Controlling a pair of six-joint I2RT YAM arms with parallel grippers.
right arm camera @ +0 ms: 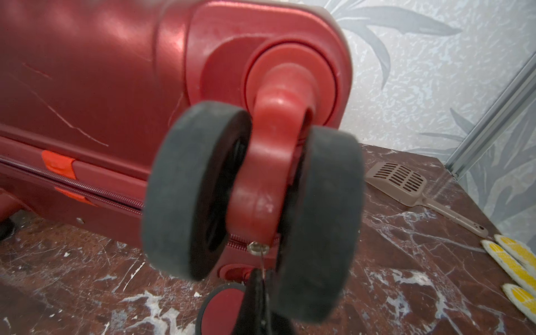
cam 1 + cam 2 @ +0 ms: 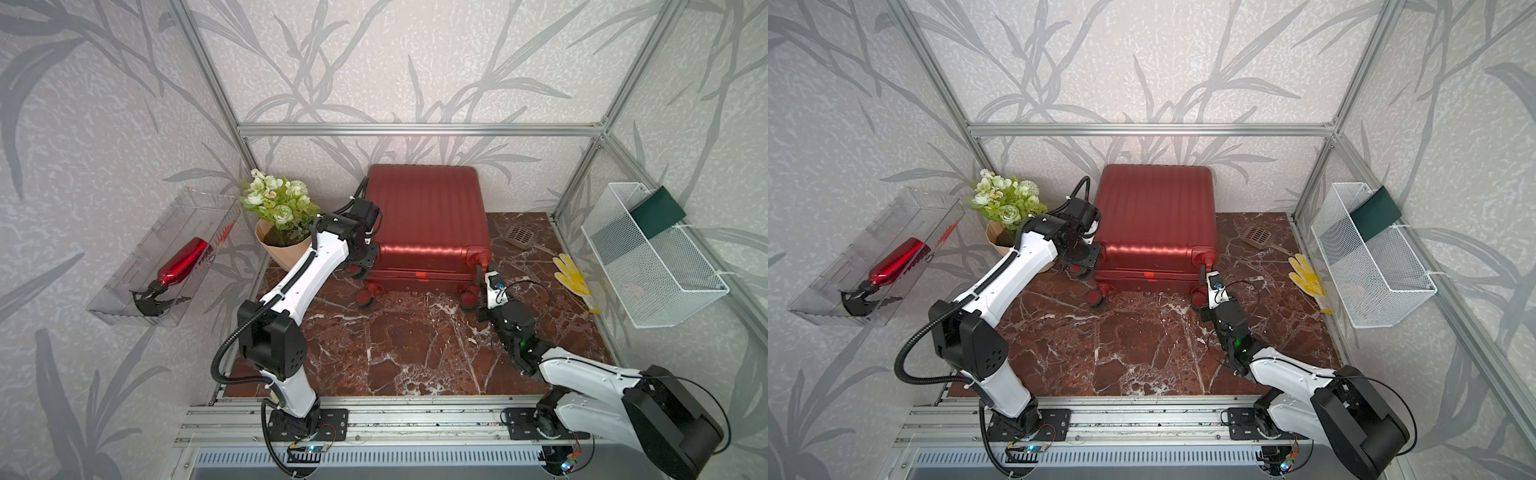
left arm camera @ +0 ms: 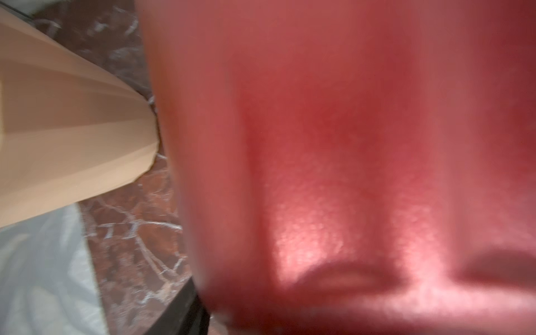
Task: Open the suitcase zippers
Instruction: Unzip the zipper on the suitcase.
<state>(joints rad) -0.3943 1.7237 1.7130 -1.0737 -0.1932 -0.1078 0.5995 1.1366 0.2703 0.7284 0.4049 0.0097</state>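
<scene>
Seeing the suitcase (image 2: 424, 216) lying flat at the back of the floor (image 2: 395, 353), wheels facing forward. Pinching the zipper pull (image 1: 255, 247) with the right claw (image 1: 261, 277), clamped tight just beside the near right wheel (image 1: 197, 220). Pressing the left claw (image 2: 360, 270) against the near left corner, grip impossible to tell. Judging the job barely begun: zipper (image 1: 95, 190) showing closed along the front, nearly the whole run waiting

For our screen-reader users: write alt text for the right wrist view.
The dark red suitcase fills the view, its twin spinner wheel closest. By the wheel, the right gripper is shut on the metal zipper pull of the seam zipper. A slotted scoop and yellow glove lie on the marble floor.
</scene>
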